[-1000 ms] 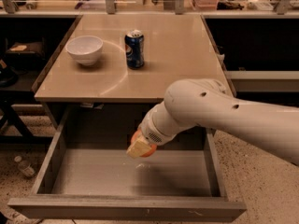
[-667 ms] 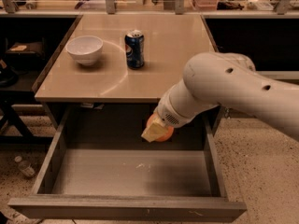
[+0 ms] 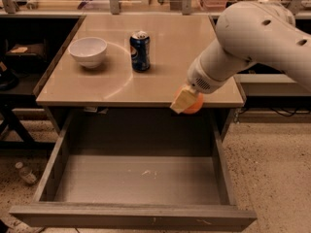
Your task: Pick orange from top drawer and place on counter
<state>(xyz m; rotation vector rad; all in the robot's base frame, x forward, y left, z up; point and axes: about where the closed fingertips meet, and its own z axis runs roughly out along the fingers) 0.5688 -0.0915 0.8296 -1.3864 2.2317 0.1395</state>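
Note:
My gripper (image 3: pixel 188 101) is shut on the orange (image 3: pixel 195 104), a small bright orange fruit that peeks out behind a pale fingertip (image 3: pixel 181 101). I hold it at the front right edge of the beige counter (image 3: pixel 170 57), just above the open top drawer (image 3: pixel 136 178). The drawer is grey-brown, pulled fully out, and its flat bottom is bare. My large white arm (image 3: pixel 252 38) reaches in from the right and hides part of the counter's right side.
A white bowl (image 3: pixel 88 51) and a blue soda can (image 3: pixel 140 51) stand on the counter's left and middle. A small bottle (image 3: pixel 25 173) lies on the speckled floor at the left. Dark shelving stands on both sides.
My gripper has risen out of the drawer with the orange and moved up and to the right, from inside the drawer to the counter's front right edge.

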